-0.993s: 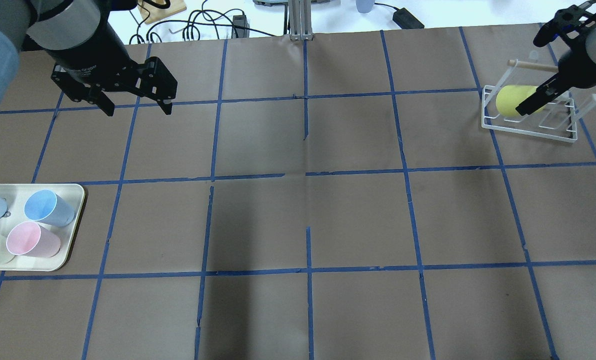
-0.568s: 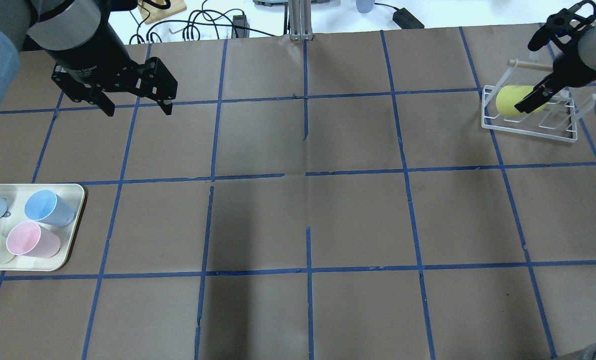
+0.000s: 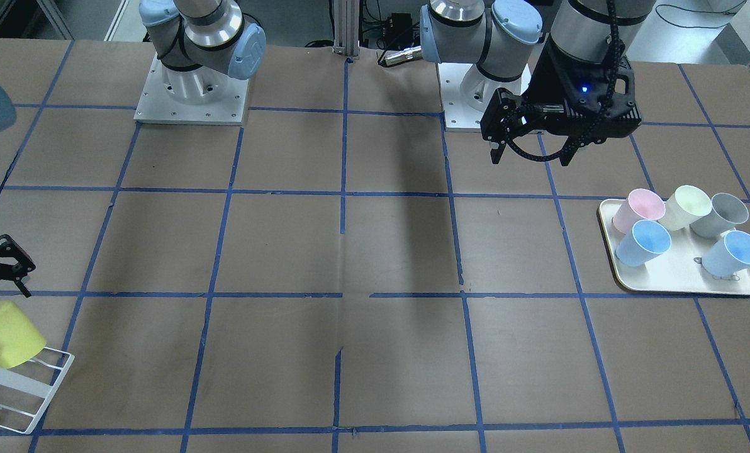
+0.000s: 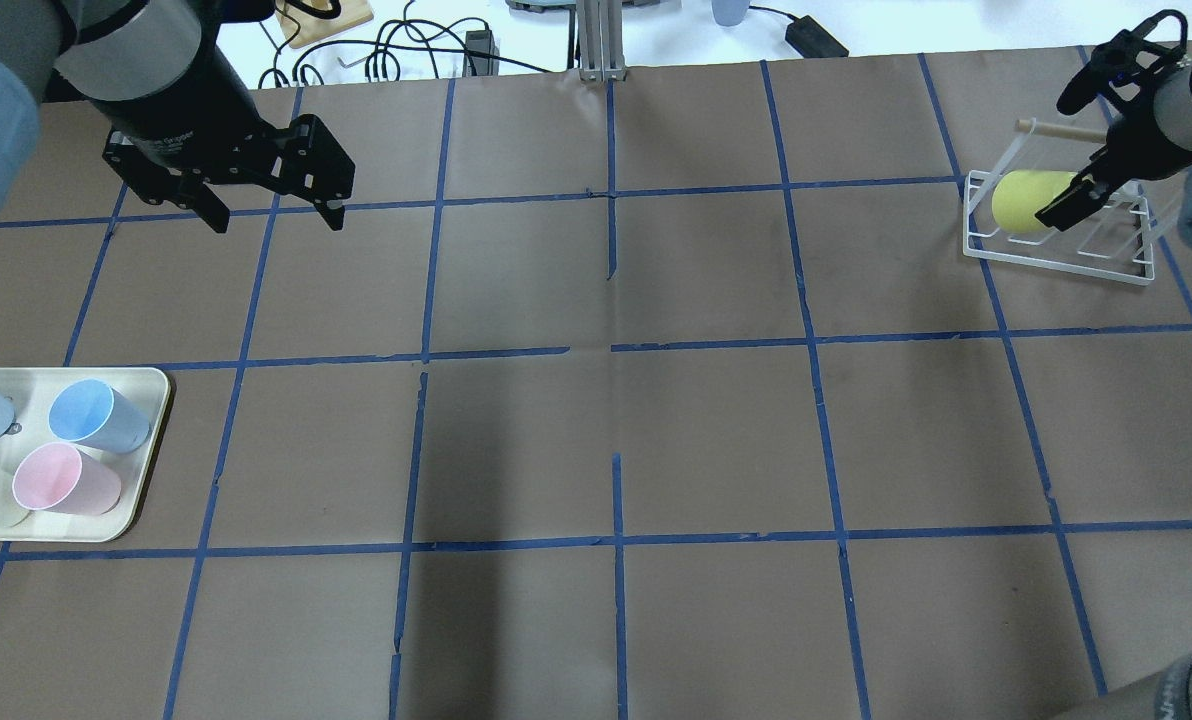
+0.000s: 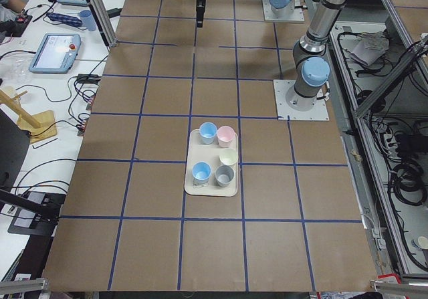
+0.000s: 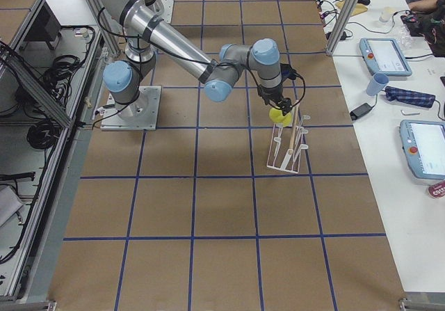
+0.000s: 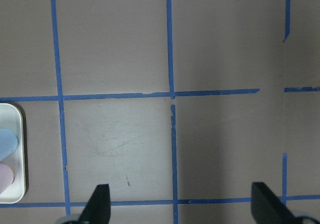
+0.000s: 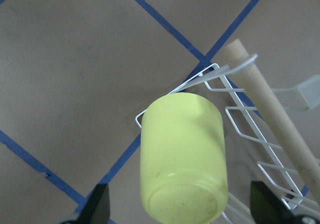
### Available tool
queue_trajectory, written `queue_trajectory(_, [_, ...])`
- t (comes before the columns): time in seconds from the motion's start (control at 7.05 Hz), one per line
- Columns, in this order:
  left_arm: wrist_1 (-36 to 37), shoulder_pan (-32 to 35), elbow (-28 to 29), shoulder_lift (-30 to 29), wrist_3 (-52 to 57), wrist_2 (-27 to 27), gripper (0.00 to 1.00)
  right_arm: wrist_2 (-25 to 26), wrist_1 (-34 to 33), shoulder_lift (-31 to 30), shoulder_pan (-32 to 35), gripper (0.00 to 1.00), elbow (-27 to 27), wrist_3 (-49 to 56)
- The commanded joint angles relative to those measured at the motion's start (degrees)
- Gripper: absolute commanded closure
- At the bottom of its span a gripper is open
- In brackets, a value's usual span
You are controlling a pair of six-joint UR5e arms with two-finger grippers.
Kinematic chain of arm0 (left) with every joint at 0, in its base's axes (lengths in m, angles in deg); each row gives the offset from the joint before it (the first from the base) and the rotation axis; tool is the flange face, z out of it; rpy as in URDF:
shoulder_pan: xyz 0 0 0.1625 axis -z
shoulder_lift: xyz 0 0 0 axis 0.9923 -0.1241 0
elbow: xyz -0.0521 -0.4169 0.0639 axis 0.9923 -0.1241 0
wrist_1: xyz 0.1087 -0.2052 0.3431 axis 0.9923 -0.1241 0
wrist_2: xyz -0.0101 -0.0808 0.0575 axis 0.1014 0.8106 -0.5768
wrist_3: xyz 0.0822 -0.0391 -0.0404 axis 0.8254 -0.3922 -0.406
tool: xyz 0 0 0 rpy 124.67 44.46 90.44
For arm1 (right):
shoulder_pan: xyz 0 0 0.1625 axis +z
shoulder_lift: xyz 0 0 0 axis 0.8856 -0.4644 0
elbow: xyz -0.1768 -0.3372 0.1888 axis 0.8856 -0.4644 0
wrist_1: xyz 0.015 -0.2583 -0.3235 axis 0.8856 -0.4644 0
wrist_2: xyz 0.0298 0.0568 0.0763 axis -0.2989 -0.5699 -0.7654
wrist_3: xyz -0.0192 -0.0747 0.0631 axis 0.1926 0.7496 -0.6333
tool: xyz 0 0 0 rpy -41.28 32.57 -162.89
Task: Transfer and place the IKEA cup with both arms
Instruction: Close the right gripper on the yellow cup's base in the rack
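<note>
Right arm (image 6: pixel 177 46) has come down a touch over the last second, closer to the cup at the rack. Its gripper (image 8: pixel 180 196) has shifted slightly with it but stays at the rack. Left arm, rack and all cups lie as they did.

Tabletop (image 4: pixel 716 430): brown paper with a blue tape grid.

Left arm (image 3: pixel 592 28): hangs well apart from the rack, far across the tabletop. Left gripper (image 4: pixel 276 222) has its fingers spread and carries nothing.

Right gripper: fingers spread, one on each side of the cup's base in the wrist view. Gaps show on both sides, so it is not closed on the cup.

Progress, as I judge it: the very start. Nothing is lifted yet. Left to do: close on the cup, lift it off the rack, pass it to the left gripper, set it down. The tray looks the likely spot, though the task does not say.

Tray (image 3: pixel 677 286): cream, at the tabletop's end farthest from the rack. Five cups stand upright in it: pink (image 3: pixel 633 207), pale cream (image 3: pixel 689 206), grey (image 3: pixel 724 214) and two light blue (image 3: pixel 642 242).

Rack: white wire with a wooden dowel (image 8: pixel 270 114) along its top. The only cup seen on it is the IKEA cup (image 4: pixel 1016 200), bright yellow, at the rack's end facing the tray. It sits tipped over, closed base toward the right wrist camera.
</note>
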Motion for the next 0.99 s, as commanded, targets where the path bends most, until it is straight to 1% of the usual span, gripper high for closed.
queue_trajectory(0.0, [0.0, 0.0, 0.0, 0.0, 0.0, 0.0, 0.0, -0.1, 0.1, 0.8, -0.4, 0.0, 0.2, 0.3])
queue_trajectory(0.43, [0.0, 0.1, 0.0, 0.0, 0.0, 0.1, 0.0, -0.1, 0.1, 1.9, -0.3, 0.01, -0.3, 0.5])
queue_trajectory(0.71, [0.0, 0.0, 0.1, 0.0, -0.1, 0.1, 0.0, 0.0, 0.1, 1.9, -0.3, 0.09, -0.3, 0.5])
queue_trajectory(0.85, [0.0, 0.0, 0.1, 0.0, 0.0, 0.1, 0.0, 0.1, 0.1, 1.9, -0.3, 0.11, -0.3, 0.5])
